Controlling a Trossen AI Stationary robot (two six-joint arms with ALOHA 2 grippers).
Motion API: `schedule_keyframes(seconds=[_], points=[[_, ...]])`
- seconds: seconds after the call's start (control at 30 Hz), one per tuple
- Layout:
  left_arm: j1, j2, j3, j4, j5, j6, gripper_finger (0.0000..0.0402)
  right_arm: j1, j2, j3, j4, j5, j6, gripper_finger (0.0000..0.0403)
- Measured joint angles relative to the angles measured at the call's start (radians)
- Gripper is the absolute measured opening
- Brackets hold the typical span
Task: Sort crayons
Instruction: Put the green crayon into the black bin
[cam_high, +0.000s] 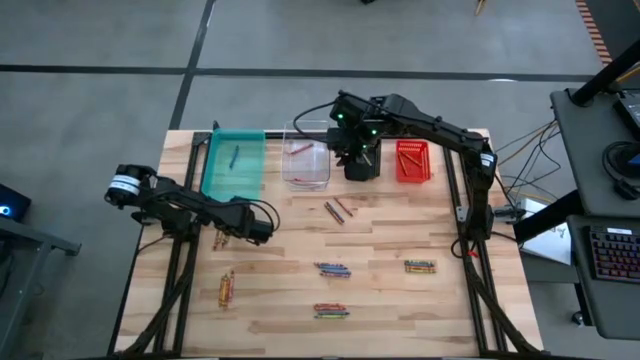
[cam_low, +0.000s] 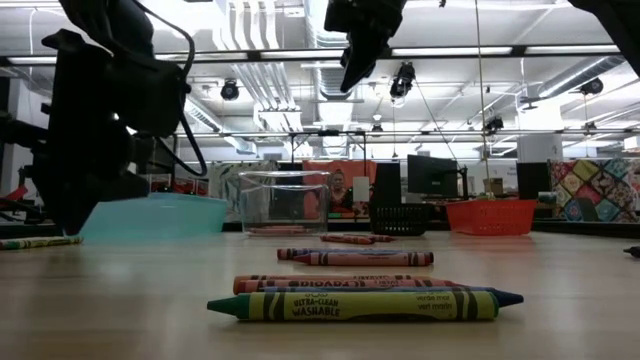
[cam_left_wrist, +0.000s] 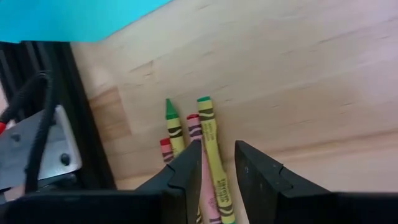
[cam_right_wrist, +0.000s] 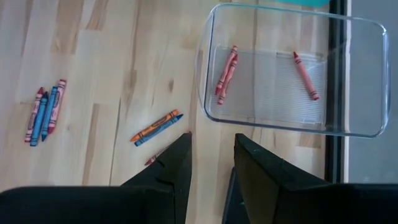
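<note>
Crayons lie in small loose groups on the wooden table (cam_high: 380, 300). One group (cam_high: 220, 240) lies at the left, near the black rail. My left gripper (cam_high: 232, 236) is low over it, open and pointing steeply down. Its fingers (cam_left_wrist: 193, 171) stand on either side of a yellow-green crayon (cam_left_wrist: 210, 140). A green crayon (cam_left_wrist: 171, 124) and a red one (cam_left_wrist: 194, 123) lie alongside. My right gripper (cam_right_wrist: 214, 162) hangs high over the table's far middle, open with nothing in it, near the clear bin (cam_right_wrist: 292, 74). My left gripper has the yellow-green crayon (cam_left_wrist: 214, 168) between its fingers, which come from above and run along its length. The crayon lies flat on the table. Whether either finger touches it or the red crayon beside it, I cannot tell.
Along the far edge stand a teal bin (cam_high: 233, 162) holding a blue crayon, the clear bin (cam_high: 306, 155) with red crayons (cam_right_wrist: 225, 71), a black bin (cam_high: 360, 168) and a red bin (cam_high: 413, 160). More crayon groups (cam_high: 333, 269) (cam_high: 419, 266) (cam_high: 330, 311) (cam_high: 226, 288) (cam_high: 338, 210) dot the table.
</note>
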Motion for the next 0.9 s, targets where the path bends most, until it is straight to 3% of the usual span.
schedule_keyframes(seconds=[0.53, 0.9], points=[[0.0, 0.0, -0.028, 0.1, 0.001, -0.007, 0.0077, 0.0, 0.0, -0.006, 0.013, 0.0, 0.0, 0.0109], [0.0, -0.003, -0.005, 0.034, 0.004, 0.008, 0.0077, 0.0, 0.0, -0.006, 0.019, 0.0, 0.0, 0.0109]])
